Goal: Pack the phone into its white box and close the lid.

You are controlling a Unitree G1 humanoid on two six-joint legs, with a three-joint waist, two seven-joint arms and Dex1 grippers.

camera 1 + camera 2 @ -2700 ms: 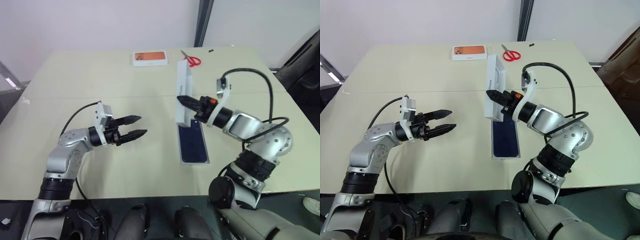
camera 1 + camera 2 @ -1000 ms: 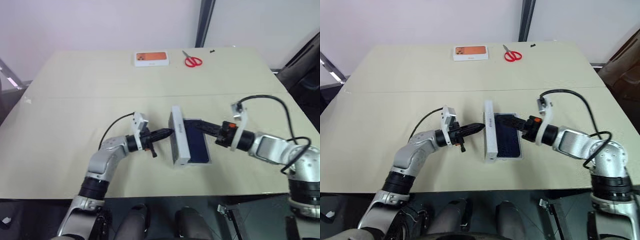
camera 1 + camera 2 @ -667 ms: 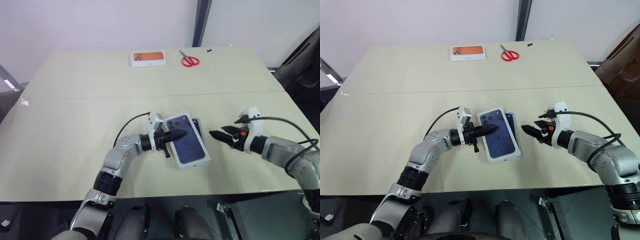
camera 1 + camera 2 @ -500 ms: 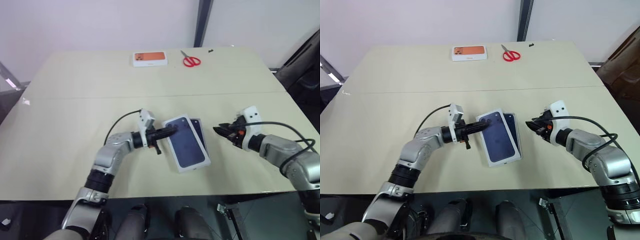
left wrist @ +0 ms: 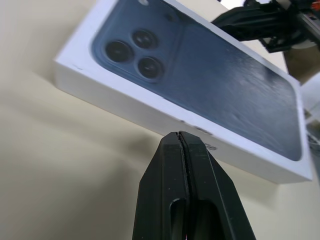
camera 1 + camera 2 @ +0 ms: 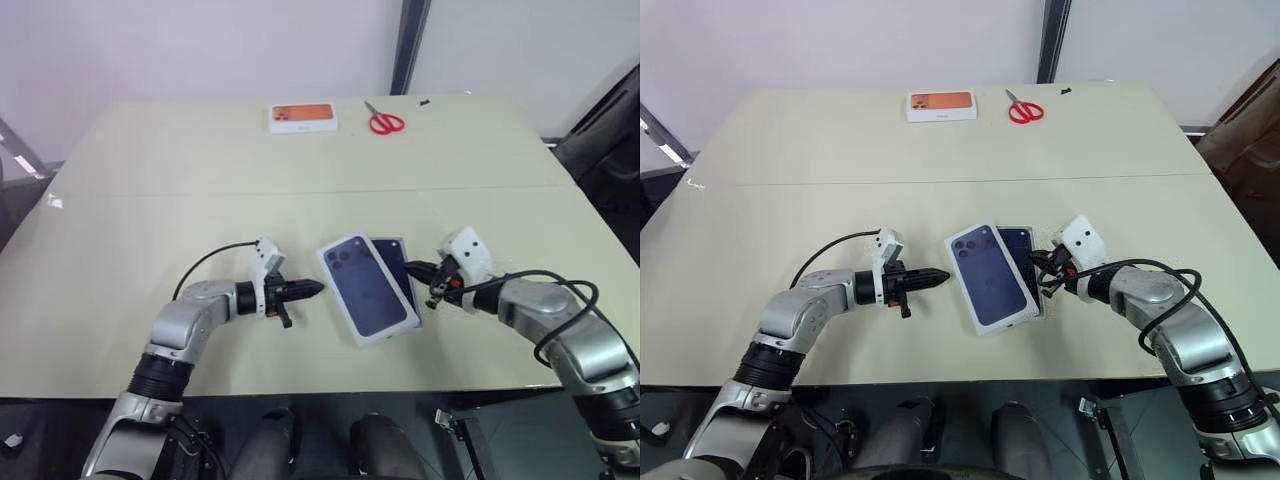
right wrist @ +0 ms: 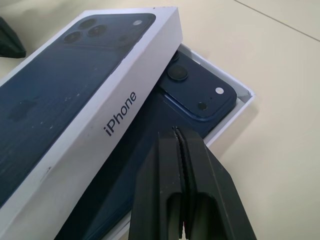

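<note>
The lid (image 6: 368, 290), white with a dark blue phone picture on top, lies flat but askew over the white box (image 7: 246, 93), covering most of it. The dark navy phone (image 7: 197, 90) lies inside the box, its camera corner and right strip showing beside the lid. My left gripper (image 6: 315, 288) is shut and holds nothing, pointing at the lid's left side from a short gap away. My right gripper (image 6: 418, 270) is shut and holds nothing, its tips at the box's right edge next to the exposed phone (image 6: 398, 264).
At the far edge of the table (image 6: 150, 180) lie an orange-topped white box (image 6: 301, 117) and red scissors (image 6: 383, 122). The table's front edge runs just below the box and both grippers.
The lid, standing on its edge a second ago, has dropped flat and askew over the box. My left gripper drew back leftward off it. My right gripper shut and moved in to the box's right edge.
</note>
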